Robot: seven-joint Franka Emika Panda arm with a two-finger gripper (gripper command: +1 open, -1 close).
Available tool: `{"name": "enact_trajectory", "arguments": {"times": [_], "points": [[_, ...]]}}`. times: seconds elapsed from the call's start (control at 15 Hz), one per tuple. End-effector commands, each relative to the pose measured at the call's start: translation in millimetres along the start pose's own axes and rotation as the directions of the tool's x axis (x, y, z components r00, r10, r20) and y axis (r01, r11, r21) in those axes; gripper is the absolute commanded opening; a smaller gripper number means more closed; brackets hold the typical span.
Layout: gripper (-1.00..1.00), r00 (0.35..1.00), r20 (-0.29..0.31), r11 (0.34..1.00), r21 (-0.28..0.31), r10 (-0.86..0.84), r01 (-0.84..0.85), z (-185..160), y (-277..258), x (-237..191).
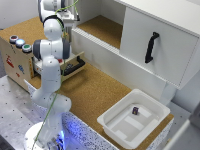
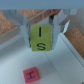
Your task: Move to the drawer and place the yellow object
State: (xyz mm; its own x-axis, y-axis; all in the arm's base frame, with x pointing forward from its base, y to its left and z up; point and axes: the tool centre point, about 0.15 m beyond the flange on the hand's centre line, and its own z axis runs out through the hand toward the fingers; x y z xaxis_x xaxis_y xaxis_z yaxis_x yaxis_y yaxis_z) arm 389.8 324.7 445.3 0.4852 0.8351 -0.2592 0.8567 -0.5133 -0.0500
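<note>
Between the claw's [image 2: 42, 29] two fingers, in my wrist view, I see the yellow object [image 2: 41, 38] clamped, a small block with dark marks on its face, held clear above a pale surface. Below it on that surface lies a small red block [image 2: 31, 74], apart from the yellow one. From the exterior view the arm [image 1: 50, 60] stands at the near left and reaches up toward the far side, and its own links hide the claw from me there. The drawer [image 1: 73, 66] sits pulled out of the plywood box [image 1: 15, 62] at the exterior view's left, its black bar handle facing right, partly screened by the arm. Coloured round buttons [image 1: 20, 43] top the box. On the cork table [image 1: 95, 95], near right, rests a white tub [image 1: 132, 122] with a small dark cube [image 1: 135, 109] inside. A white cabinet door [image 1: 157, 45] with a black handle stands at the far right.
</note>
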Motion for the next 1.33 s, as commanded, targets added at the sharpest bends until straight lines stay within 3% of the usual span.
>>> {"name": "enact_trajectory", "arguments": {"times": [0.0,0.53,0.87,0.93,1.13,1.27], "points": [[-1.0,0.984,-0.148,0.991,-0.111,-0.097,0.081,82,2,-30],[-1.0,0.972,-0.233,0.998,-0.053,-0.044,0.032,117,38,-3],[-1.0,0.975,-0.222,0.999,-0.042,-0.028,0.019,120,42,11],[1.0,0.976,-0.218,0.999,-0.03,-0.024,0.018,113,41,9],[1.0,0.966,-0.252,0.999,-0.008,-0.051,0.051,87,25,-10],[1.0,0.966,-0.252,0.999,-0.008,-0.051,0.051,87,25,-10]]}}
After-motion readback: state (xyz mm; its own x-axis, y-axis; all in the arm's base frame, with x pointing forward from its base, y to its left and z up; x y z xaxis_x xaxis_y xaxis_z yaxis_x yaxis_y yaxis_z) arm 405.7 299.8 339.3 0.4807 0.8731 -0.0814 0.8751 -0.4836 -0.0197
